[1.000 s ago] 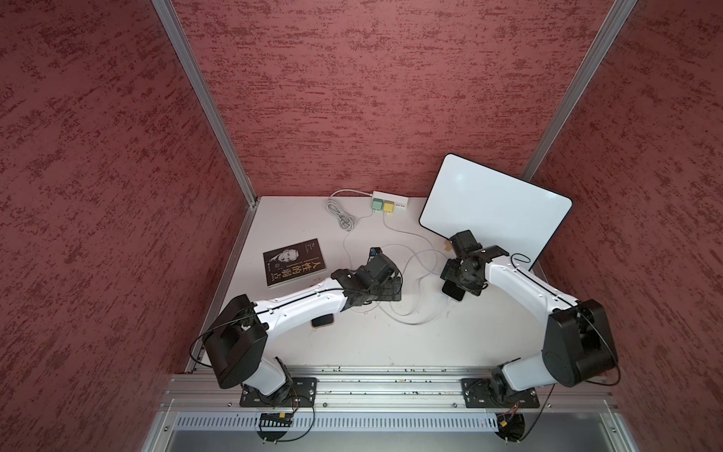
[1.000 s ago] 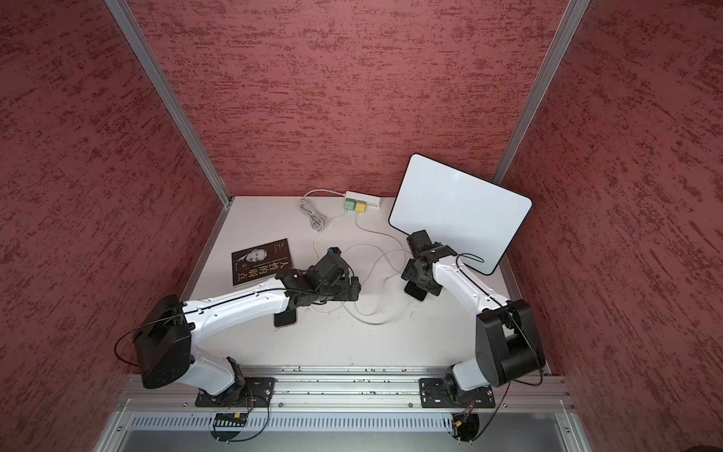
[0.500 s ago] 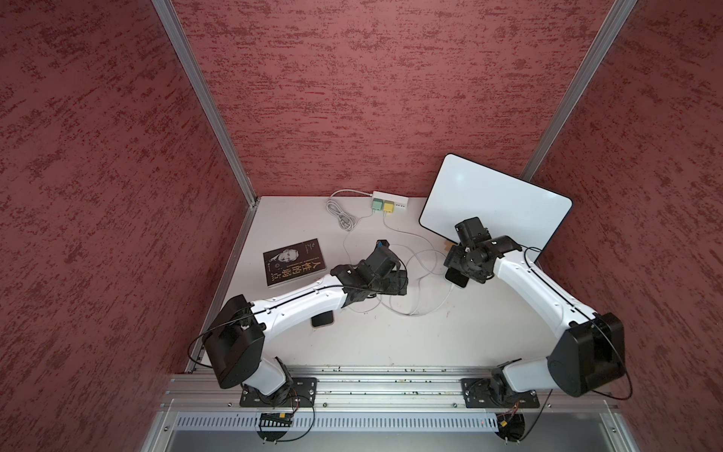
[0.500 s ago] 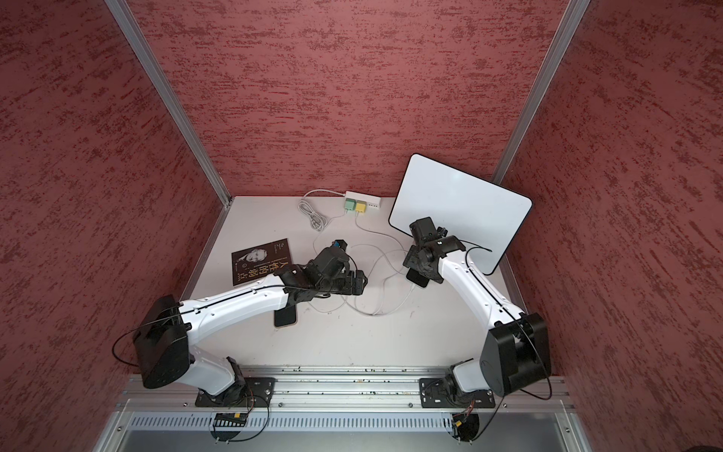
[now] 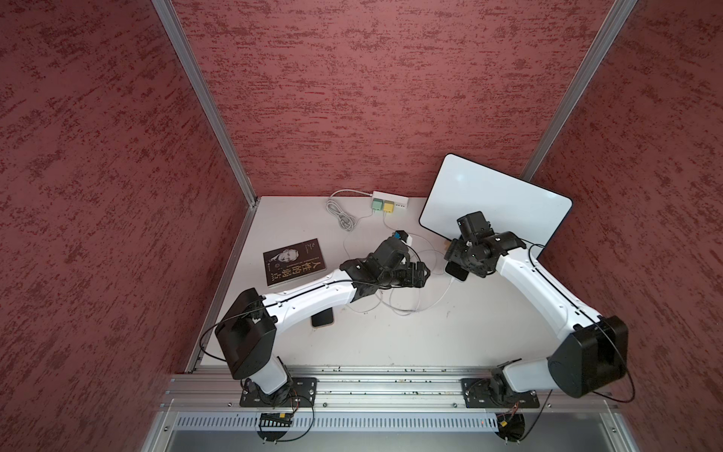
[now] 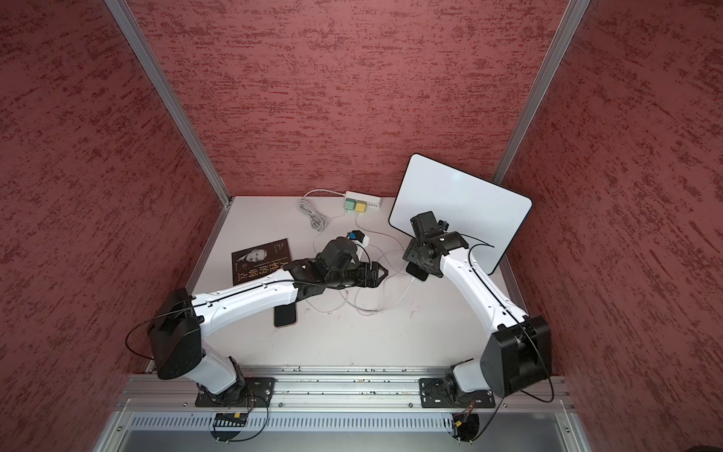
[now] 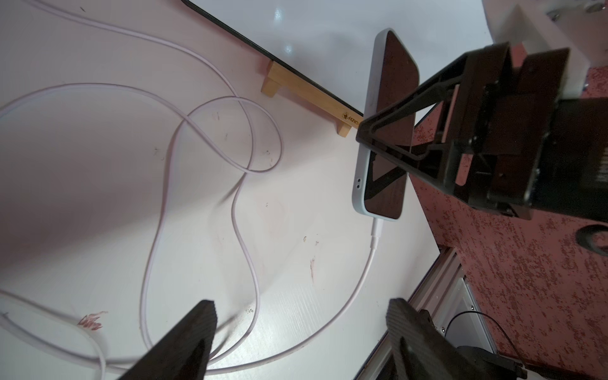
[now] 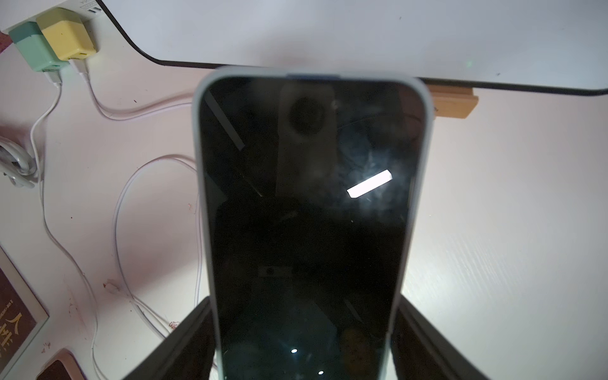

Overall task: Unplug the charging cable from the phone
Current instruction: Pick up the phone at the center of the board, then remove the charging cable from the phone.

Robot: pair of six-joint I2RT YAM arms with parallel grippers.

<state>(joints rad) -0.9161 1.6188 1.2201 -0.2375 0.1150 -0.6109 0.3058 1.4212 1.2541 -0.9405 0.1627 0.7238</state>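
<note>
While the white desk [image 5: 430, 340] carries some clutter, little of it bears on the job: a whiteboard [image 5: 497, 203] leans on a wooden stand [image 7: 306, 95] at the back right, a dark book [image 5: 293, 261] lies flat at the left, and a second phone [image 5: 322, 317] lies half under the left arm. Between the two arms, near the desk's middle, the right pincer [image 8: 302, 301] is clamped across the sides of the phone [image 7: 390, 95], a dark-screened handset in a pale case that seems lifted a little clear of the surface, just in front of the whiteboard. Its long axis runs from the whiteboard toward the front rail, and the plugged end is the one nearer the front. The left pincer [image 7: 301, 304] hovers just beside that end, fingers apart with nothing between them, pointing across at the phone, so this arm is the one placed to take the plug. White charging cable [image 7: 245, 253] loops loosely over the desk and climbs to the plug [image 7: 376, 230], which sits in the phone's port, in line with the phone's length. By my reading, the pull must go along that axis, away from the phone, with the fingers closing on the short stiff plug rather than the soft cord behind it.
</note>
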